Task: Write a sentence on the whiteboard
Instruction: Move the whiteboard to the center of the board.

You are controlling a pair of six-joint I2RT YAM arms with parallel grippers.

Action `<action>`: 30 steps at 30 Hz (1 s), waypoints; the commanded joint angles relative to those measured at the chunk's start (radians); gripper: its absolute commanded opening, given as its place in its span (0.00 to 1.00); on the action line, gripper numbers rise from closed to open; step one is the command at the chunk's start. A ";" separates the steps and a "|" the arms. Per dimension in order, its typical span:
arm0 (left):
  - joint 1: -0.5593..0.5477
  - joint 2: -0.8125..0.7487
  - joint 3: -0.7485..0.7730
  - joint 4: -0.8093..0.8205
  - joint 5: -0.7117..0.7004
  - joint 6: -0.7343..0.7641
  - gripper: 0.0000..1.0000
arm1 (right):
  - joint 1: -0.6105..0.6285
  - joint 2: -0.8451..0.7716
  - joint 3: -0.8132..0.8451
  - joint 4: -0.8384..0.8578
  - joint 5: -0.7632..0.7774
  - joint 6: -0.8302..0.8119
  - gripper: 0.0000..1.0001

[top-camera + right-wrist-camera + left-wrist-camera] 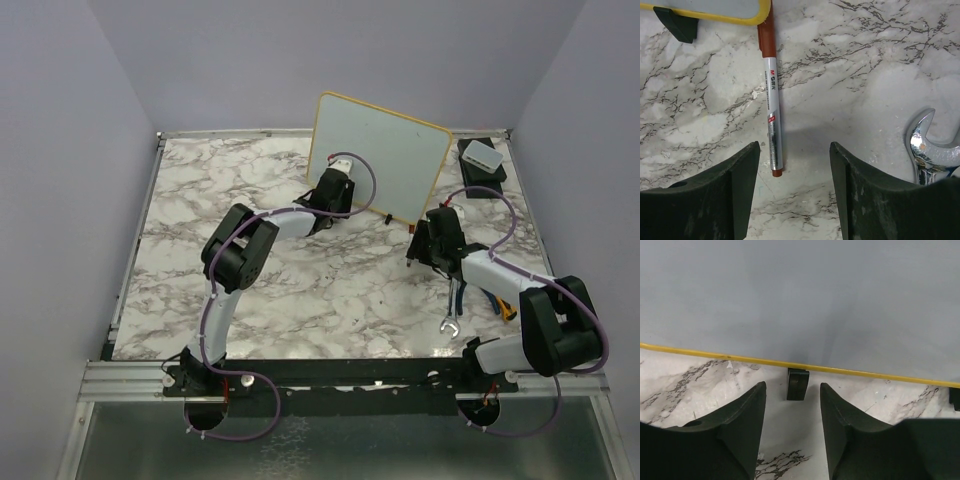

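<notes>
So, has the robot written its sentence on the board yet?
Nothing looks done: the whiteboard is blank. In hand: the right jaws hang open over the marker lying on the table, the left jaws open at the board's bottom edge. Left: grab the marker and write everything.

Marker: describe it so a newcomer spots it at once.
The whiteboard stands at the back of the table. By its right bottom corner, ahead of the right fingers, lies the marker. It is a slim silver barrel with reddish-brown ends, unlike the chrome wrench nearby.
</notes>
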 commanded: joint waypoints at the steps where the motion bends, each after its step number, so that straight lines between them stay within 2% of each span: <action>1: -0.022 0.035 0.058 -0.030 -0.051 0.084 0.45 | 0.005 0.005 0.015 0.026 0.015 0.009 0.62; 6: -0.039 0.044 0.067 -0.050 -0.118 0.108 0.38 | 0.006 -0.001 0.008 0.026 0.017 0.009 0.62; 11: -0.058 0.038 0.049 -0.052 -0.185 0.091 0.22 | 0.006 -0.008 0.006 0.024 0.016 0.012 0.62; 19: -0.100 -0.052 -0.089 -0.007 -0.295 0.015 0.02 | 0.006 -0.050 -0.011 0.017 0.025 0.012 0.63; 30: -0.136 -0.200 -0.308 0.043 -0.372 -0.111 0.00 | 0.005 -0.111 -0.043 0.000 0.038 0.014 0.63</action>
